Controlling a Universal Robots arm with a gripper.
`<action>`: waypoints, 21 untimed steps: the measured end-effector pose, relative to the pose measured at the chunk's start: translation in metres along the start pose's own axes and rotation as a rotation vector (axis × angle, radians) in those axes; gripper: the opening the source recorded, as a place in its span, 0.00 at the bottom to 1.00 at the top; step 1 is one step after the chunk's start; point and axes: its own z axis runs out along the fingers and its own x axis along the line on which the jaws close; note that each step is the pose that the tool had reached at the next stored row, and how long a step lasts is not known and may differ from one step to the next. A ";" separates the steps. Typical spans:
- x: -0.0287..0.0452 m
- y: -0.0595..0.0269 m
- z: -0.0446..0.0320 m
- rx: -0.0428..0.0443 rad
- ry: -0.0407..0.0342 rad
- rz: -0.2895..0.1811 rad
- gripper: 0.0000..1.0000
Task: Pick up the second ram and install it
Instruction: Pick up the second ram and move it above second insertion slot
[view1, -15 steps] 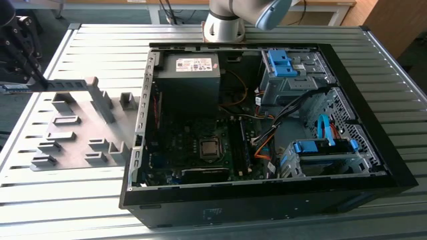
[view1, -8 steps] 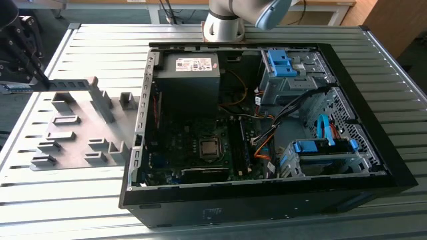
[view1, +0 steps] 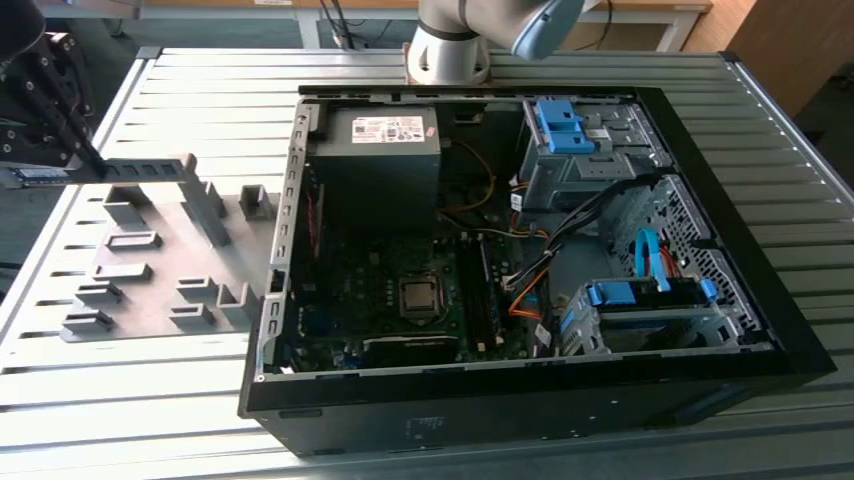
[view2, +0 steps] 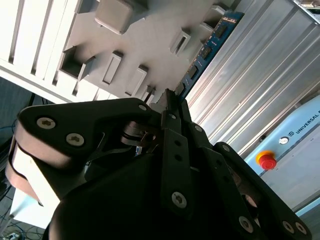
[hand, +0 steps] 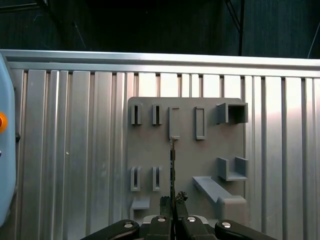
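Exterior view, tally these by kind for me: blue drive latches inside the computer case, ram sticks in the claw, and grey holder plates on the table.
Blue drive latches: 3
Ram stick in the claw: 1
Grey holder plate: 1
Total: 5

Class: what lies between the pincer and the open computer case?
In the exterior view, the grey holder plate lies between the pincer, shut on the second ram, and the computer case.
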 end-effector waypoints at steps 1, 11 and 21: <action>0.0000 -0.0005 0.0000 0.0000 0.0000 0.000 0.14; 0.0000 -0.0070 -0.0002 0.0000 0.0000 0.000 0.14; 0.0000 -0.0155 -0.0005 0.0000 0.0000 0.000 0.14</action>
